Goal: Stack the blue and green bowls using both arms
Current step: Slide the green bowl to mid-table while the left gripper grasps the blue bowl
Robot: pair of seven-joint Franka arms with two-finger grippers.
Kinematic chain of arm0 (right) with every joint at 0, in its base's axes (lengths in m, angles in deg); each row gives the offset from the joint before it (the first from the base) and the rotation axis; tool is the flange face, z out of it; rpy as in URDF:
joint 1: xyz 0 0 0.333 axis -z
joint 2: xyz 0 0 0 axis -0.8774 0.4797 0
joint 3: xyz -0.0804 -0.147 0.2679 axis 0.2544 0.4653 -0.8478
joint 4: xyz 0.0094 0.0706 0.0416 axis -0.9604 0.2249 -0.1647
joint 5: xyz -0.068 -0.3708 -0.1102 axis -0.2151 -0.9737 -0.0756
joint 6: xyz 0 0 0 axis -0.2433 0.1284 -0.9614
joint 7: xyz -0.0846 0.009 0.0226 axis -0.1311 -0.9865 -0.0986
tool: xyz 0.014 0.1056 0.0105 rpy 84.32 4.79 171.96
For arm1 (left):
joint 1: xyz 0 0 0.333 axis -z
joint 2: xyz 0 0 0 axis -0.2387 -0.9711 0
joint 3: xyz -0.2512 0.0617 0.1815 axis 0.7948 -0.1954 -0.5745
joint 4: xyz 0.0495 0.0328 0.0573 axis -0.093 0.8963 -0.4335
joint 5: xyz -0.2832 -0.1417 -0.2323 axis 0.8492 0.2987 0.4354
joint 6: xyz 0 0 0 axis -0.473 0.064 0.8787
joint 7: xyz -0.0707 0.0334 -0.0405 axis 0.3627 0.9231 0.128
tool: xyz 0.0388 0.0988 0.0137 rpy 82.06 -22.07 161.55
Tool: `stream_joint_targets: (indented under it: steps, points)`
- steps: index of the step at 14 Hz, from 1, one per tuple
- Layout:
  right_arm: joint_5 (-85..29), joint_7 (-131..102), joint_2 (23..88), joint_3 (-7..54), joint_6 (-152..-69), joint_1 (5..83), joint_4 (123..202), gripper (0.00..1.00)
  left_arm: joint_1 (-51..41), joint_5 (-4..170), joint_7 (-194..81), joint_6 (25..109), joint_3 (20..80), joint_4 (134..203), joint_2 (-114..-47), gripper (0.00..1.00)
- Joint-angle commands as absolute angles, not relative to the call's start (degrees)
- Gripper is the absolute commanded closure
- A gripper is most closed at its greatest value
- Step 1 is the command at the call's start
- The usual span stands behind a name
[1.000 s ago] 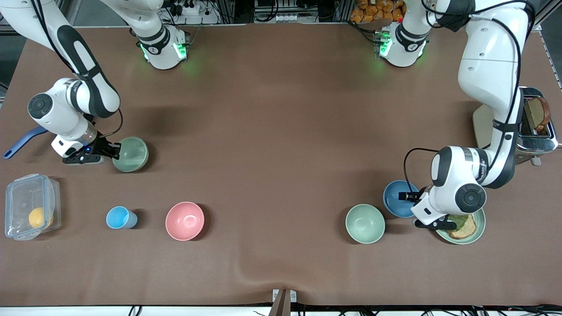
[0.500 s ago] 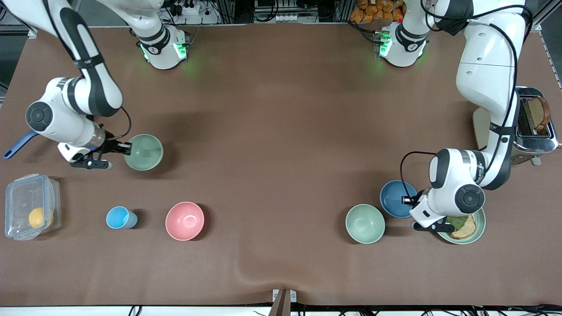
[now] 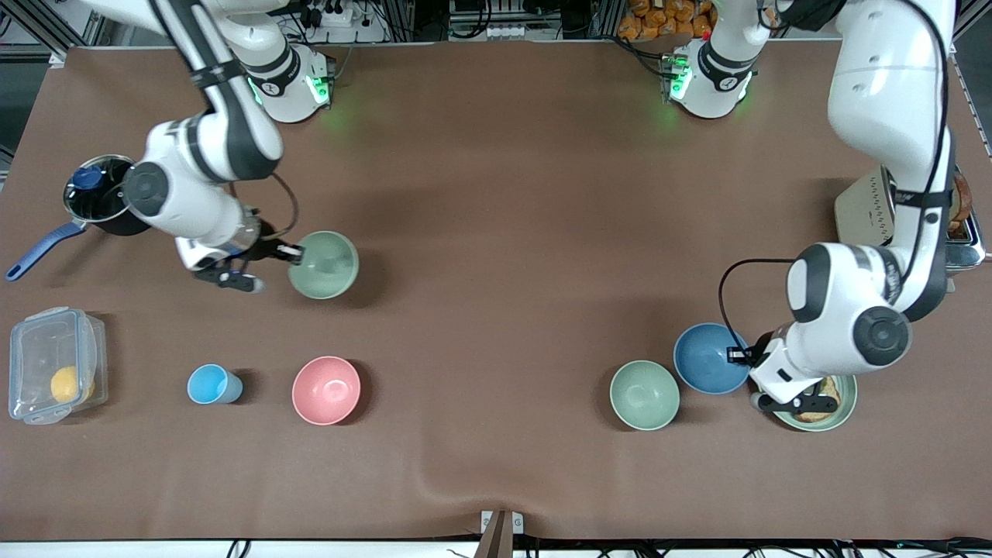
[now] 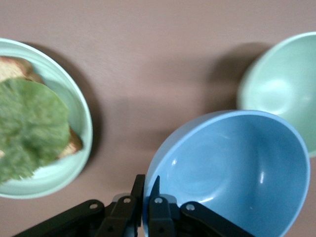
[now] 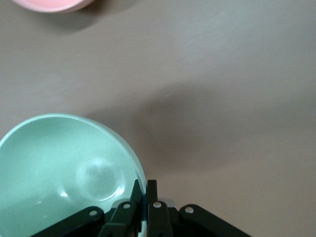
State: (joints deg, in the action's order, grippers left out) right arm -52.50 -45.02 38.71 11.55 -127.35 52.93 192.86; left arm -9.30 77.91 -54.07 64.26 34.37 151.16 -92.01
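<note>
Right pincer (image 3: 288, 252) pinching green bowl (image 3: 324, 265) rim, aloft over bare surface (image 3: 504, 232) | left pincer (image 3: 738, 356) pinching blue bowl (image 3: 709, 358) rim, beside mint bowl (image 3: 644, 395) | bowls: light, rigid, smooth plastic; rim grip suits.

The left arm's wrist covers much of the green plate (image 3: 846, 408) and the bread on it, just beside the left gripper (image 3: 737, 356). The left arm also masks most of the toaster (image 3: 966, 232). In the right wrist view, the green bowl (image 5: 59, 173) in the right gripper (image 5: 143, 197) runs off the frame edge.
</note>
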Motion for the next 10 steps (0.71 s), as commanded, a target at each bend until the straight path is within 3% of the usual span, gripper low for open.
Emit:
stream_joint_targets:
  steps: [1, 6, 10]
  points:
    - [-50.08, -53.31, 38.35, 11.94, -129.68, 47.03, 192.68, 1.0, -9.06, 82.63, -57.87, 60.24, 37.15, 154.62, -87.29, 1.0]
    - [-50.17, -68.87, 41.42, 12.03, -138.54, 34.64, 193.12, 1.0, -8.89, 82.9, -66.04, 61.98, 43.92, 159.46, -83.76, 1.0]
    - [-50.34, -75.92, 45.46, 12.03, -146.98, 28.21, 194.09, 1.0, -8.27, 82.73, -67.82, 61.99, 44.81, 160.43, -83.76, 1.0]
